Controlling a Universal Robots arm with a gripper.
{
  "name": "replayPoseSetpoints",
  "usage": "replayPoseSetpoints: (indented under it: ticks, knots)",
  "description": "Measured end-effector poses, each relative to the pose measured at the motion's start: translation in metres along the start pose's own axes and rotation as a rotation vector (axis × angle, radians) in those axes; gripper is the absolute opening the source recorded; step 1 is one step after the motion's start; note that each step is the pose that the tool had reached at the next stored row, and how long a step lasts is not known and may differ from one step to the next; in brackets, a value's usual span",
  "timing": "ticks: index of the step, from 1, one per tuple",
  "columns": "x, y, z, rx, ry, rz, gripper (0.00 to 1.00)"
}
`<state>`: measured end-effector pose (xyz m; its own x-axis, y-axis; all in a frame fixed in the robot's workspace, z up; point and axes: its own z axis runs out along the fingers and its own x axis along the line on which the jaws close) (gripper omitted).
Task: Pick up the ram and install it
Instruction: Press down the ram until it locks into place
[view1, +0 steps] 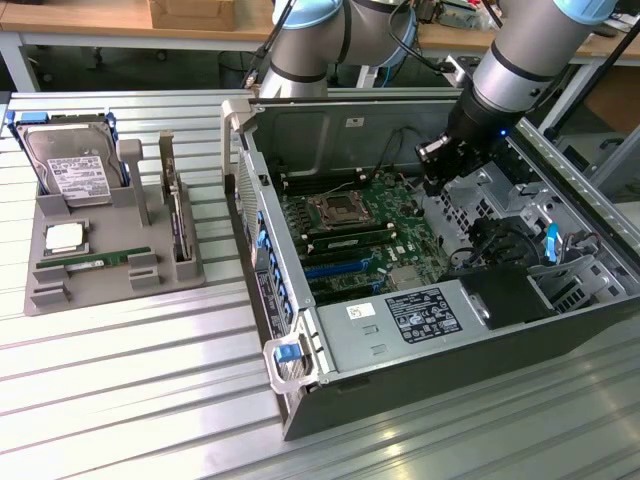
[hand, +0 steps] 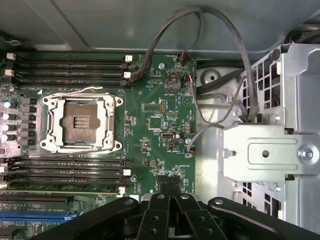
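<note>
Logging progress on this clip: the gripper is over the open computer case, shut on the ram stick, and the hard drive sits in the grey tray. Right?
One thing is wrong: the gripper holds nothing. The exterior view shows the ram lying in the grey tray, near the hard drive. The rest stands, with the gripper over the open computer case.

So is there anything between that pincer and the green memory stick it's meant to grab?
Yes. The pincer hangs shut inside the open computer case, over the motherboard. The ram lies outside in the grey holder tray, toward the exterior view's left, so the case's side wall stands between them.
</note>
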<state>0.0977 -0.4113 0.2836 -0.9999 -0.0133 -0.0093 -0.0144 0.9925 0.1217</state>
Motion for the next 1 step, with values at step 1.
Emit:
replayPoseSetpoints:
  ticks: [1]
  knots:
    - [0.0000, 0.0000, 0.0000, 0.0000, 0.0000, 0.000, 0.10]
